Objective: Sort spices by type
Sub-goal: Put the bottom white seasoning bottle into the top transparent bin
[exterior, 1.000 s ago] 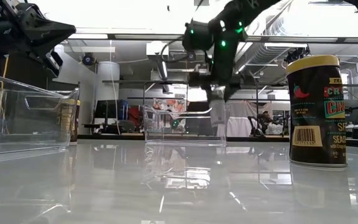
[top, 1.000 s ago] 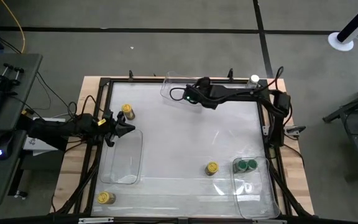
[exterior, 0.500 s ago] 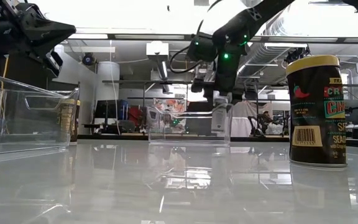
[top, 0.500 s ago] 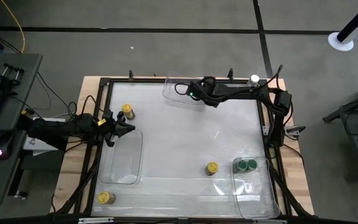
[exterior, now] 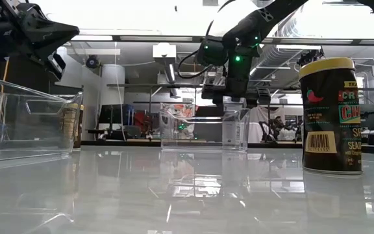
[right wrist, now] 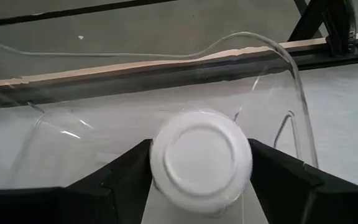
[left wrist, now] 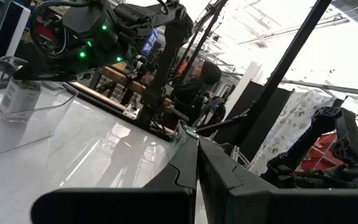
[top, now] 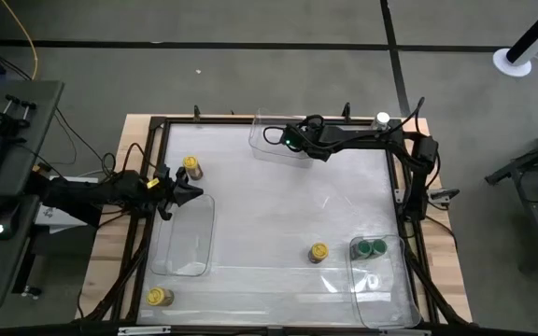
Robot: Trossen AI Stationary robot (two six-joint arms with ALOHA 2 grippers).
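Observation:
My right gripper (top: 290, 142) reaches into the clear bin (top: 267, 124) at the table's far edge and is opening around a white-lidded spice jar (right wrist: 201, 158). In the low view the jar (exterior: 232, 128) stands upright inside that bin (exterior: 187, 130). Yellow-lidded jars stand at far left (top: 191, 166), near left (top: 160, 297) and near centre-right (top: 318, 252). Two green-lidded jars (top: 372, 248) sit in the right bin. Another white-lidded jar (top: 382, 119) stands at the far right corner. My left gripper (top: 192, 193) hovers shut over the left bin's far end. My right gripper is letting go of the white-lidded jar, its two fingers (right wrist: 126, 171) opening on either side, coming from above and pointing down. The jar is upright inside the far bin. Whether its base rests on the bin's floor, I cannot tell.
A clear bin (top: 185, 241) lies at the left and another (top: 381, 280) at the near right corner. The table has a dark frame (top: 404, 201) around its glossy top. In the low view the near yellow-lidded jar (exterior: 332, 117) stands large at the right.
My right gripper has moved a little toward the table's right with the white-lidded jar inside the far bin, and the bin has slid the same way along the far edge.

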